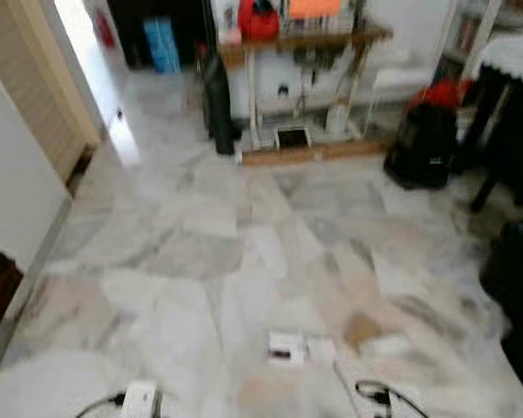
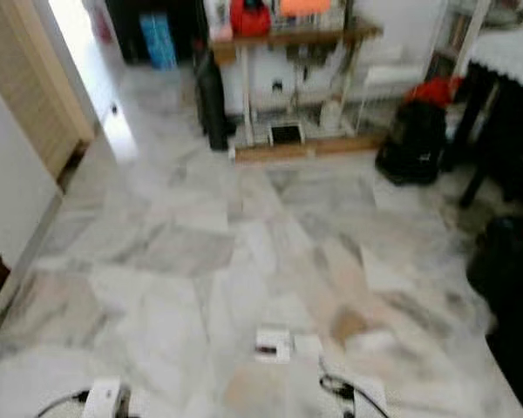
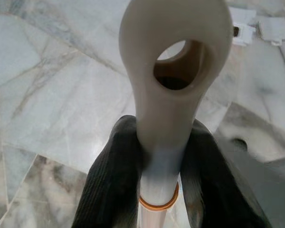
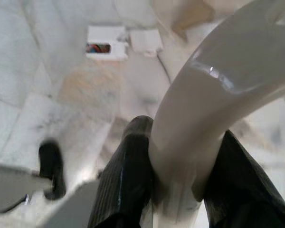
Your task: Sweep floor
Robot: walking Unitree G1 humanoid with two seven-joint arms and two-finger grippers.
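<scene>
Left eye view is giving me the biggest thing first: the marble floor (image 1: 200, 252), pale grey and white, running from my feet out to a wooden shelf table (image 1: 296, 43) against the far wall. A black backpack (image 1: 425, 144) is sitting on the tiles to the right of that table, and a dark upright bag (image 1: 216, 104) is standing at its left leg. The picture is blurred, so I am judging that my head is moving.

Closer in, 2 small white paper scraps (image 1: 298, 348) are lying side by side on the tiles just ahead of me, with a brownish patch (image 1: 363, 329) near them to the right. I cannot tell whether that patch is dirt or marble colouring.

My left gripper (image 3: 159, 161) is clenching both fingers around a cream broom handle (image 3: 173, 95), just below its hanging hole and above an orange ring. My right gripper (image 4: 173, 175) is clamping a curved cream handle (image 4: 218, 99); I am judging it to be a dustpan's, though its pan is hidden from me.

So I am reading the job as barely begun: both tools are in my grasp, yet the scraps are lying unswept and no pile is gathered anywhere I can make out. Nearly all the floor is left to do.
</scene>
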